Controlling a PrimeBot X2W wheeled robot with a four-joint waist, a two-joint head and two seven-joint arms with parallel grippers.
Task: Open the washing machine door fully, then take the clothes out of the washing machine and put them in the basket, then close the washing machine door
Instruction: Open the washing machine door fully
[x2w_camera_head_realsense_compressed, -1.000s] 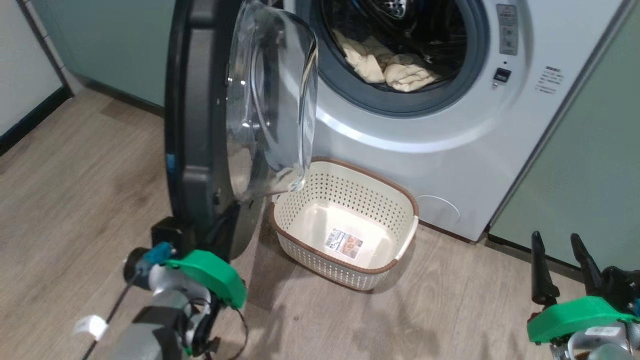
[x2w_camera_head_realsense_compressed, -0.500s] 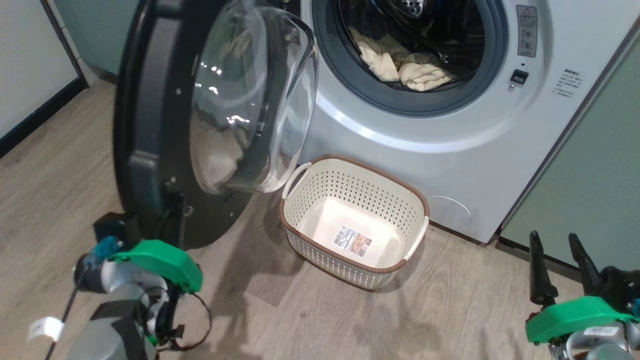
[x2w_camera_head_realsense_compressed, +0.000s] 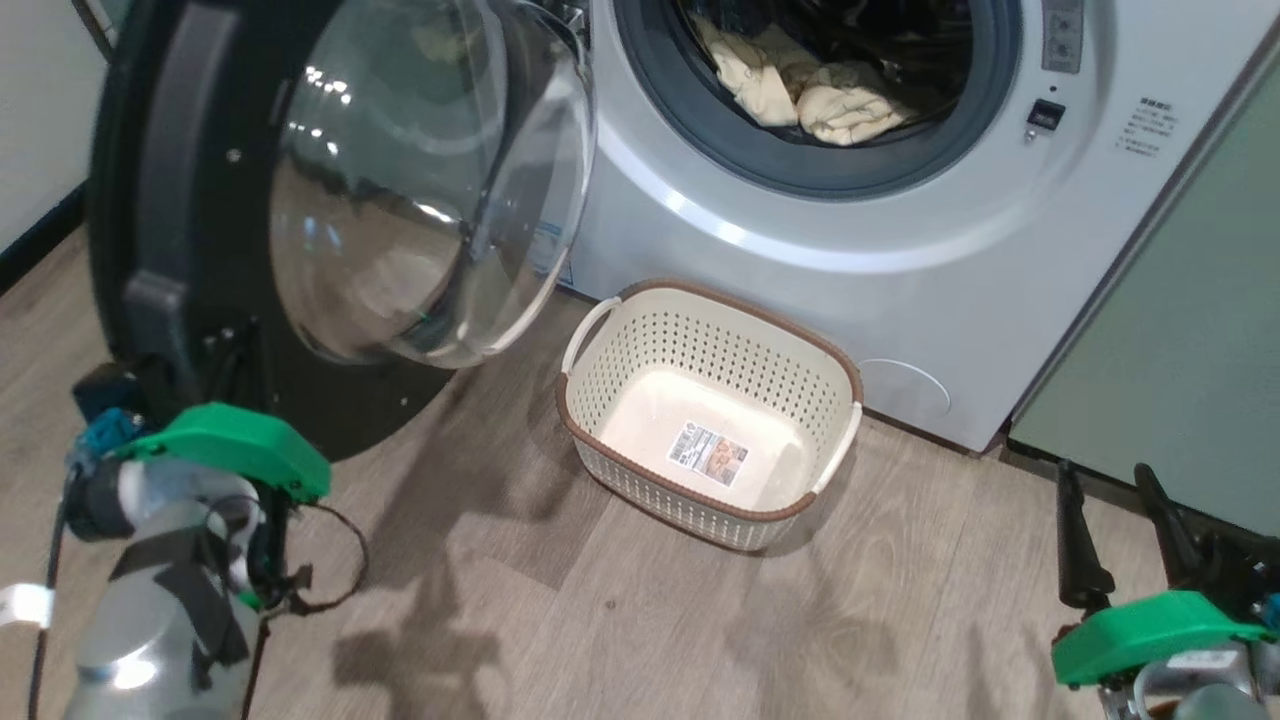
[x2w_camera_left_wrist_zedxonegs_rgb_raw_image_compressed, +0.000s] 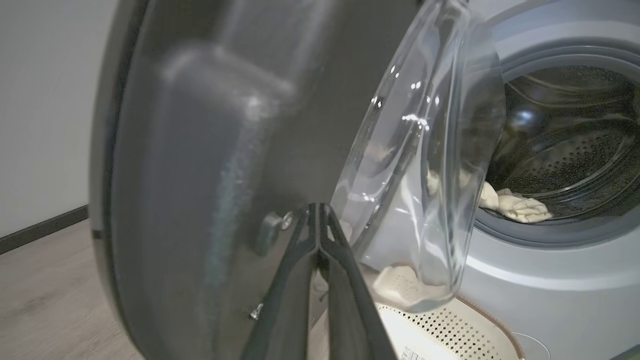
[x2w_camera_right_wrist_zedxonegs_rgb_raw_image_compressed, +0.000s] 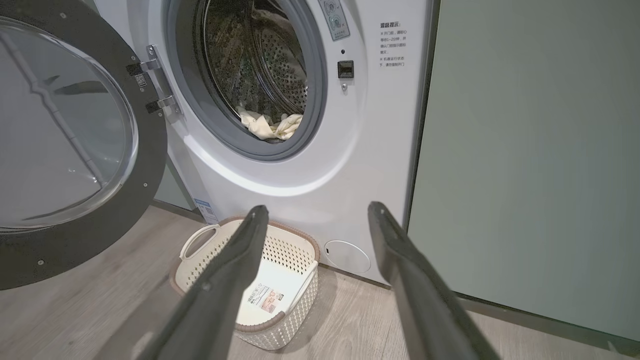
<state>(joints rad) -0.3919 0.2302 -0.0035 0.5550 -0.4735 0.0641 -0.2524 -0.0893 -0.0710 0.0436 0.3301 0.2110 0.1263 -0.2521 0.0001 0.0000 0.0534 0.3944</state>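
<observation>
The washing machine (x2w_camera_head_realsense_compressed: 800, 260) is white, and the washing machine door (x2w_camera_head_realsense_compressed: 150, 200) hangs wide open to its left, its glass bowl (x2w_camera_head_realsense_compressed: 420, 180) facing the room. Cream clothes (x2w_camera_head_realsense_compressed: 800, 95) lie in the drum and can also be seen as clothes (x2w_camera_right_wrist_zedxonegs_rgb_raw_image_compressed: 270, 127) in the right wrist view. The basket (x2w_camera_head_realsense_compressed: 640, 420) stands on the floor below the opening, holding nothing but a sticker. My left gripper (x2w_camera_left_wrist_zedxonegs_rgb_raw_image_compressed: 317, 207) is shut, its tips at the door's black inner face (x2w_camera_left_wrist_zedxonegs_rgb_raw_image_compressed: 210, 150) by the lower rim. My right gripper (x2w_camera_head_realsense_compressed: 1108, 480) hangs open with nothing between its fingers, to the right of the basket (x2w_camera_right_wrist_zedxonegs_rgb_raw_image_compressed: 210, 240).
A sage-green cabinet (x2w_camera_head_realsense_compressed: 1180, 330) stands right of the machine. A white wall with a dark skirting (x2w_camera_left_wrist_zedxonegs_rgb_raw_image_compressed: 40, 230) runs behind the door on the left. Wood floor (x2w_camera_head_realsense_compressed: 620, 620) lies open in front of the basket. My left arm's green wrist cover (x2w_camera_head_realsense_compressed: 235, 450) sits below the door.
The door has swung further open to the left, and my left arm has moved left with it. The head camera has shifted too. The right gripper has stayed put.
</observation>
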